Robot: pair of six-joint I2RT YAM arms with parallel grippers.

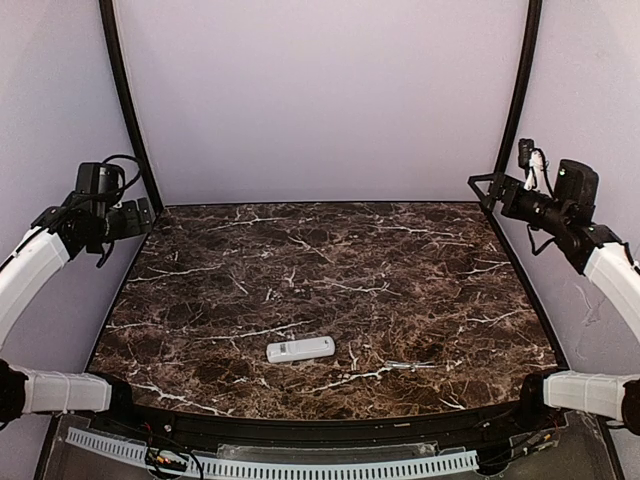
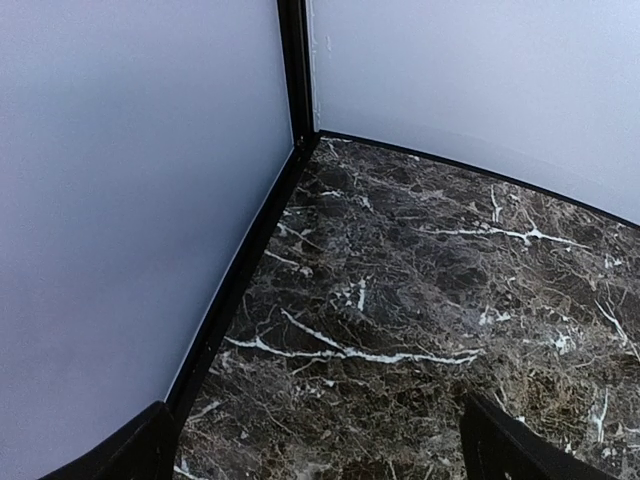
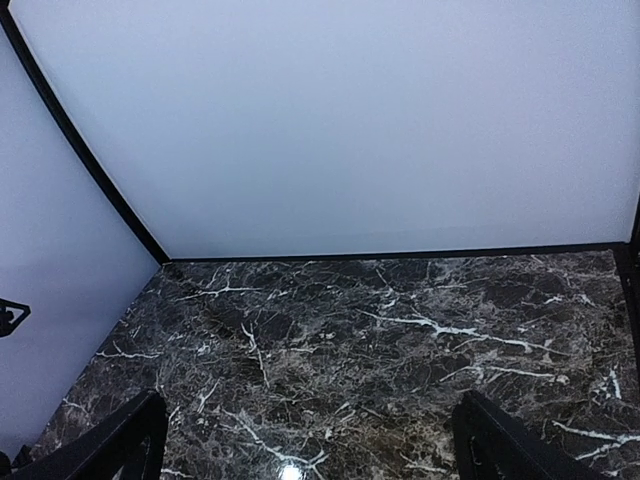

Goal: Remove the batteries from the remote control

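**Remote** [image 1: 300, 349]: one slim white bar lying flat on the table [image 1: 400, 260]. It sits in the near half, about midway between left and right, with its long axis left to right and the right end turned slightly to the far side. A greyish patch shows toward its left end. Nothing touches it, and both grippers are well apart from it.

**Left gripper** [image 1: 140, 217]: black, held up in the air over the far-left corner of the table and aimed inward to the right. In the left wrist view its two fingers [image 2: 125, 452] stand at the bottom corners, spread wide. Only bare marble and the corner where two walls meet lie between them. It holds nothing.

**Right gripper** [image 1: 482, 186]: black, held up over the far-right corner and aimed inward to the left. In the right wrist view its fingers [image 3: 110, 440] are likewise spread wide at the bottom corners, with bare table between them. It holds nothing.

**Table**: dark brown marble pattern with white veins and a black rim.

**Walls** [image 1: 320, 100]: pale lilac panels on the left, far and right sides.

**Posts** [image 1: 125, 100]: black, curved, one rising at each far corner.

**Arms** [image 1: 35, 262]: white-sleeved links with black joints. The left arm is along the left edge and the right arm along the right edge, each with its base at the near corner.

**Strip** [image 1: 300, 468]: white, slotted, curving along the near edge below the table rim.
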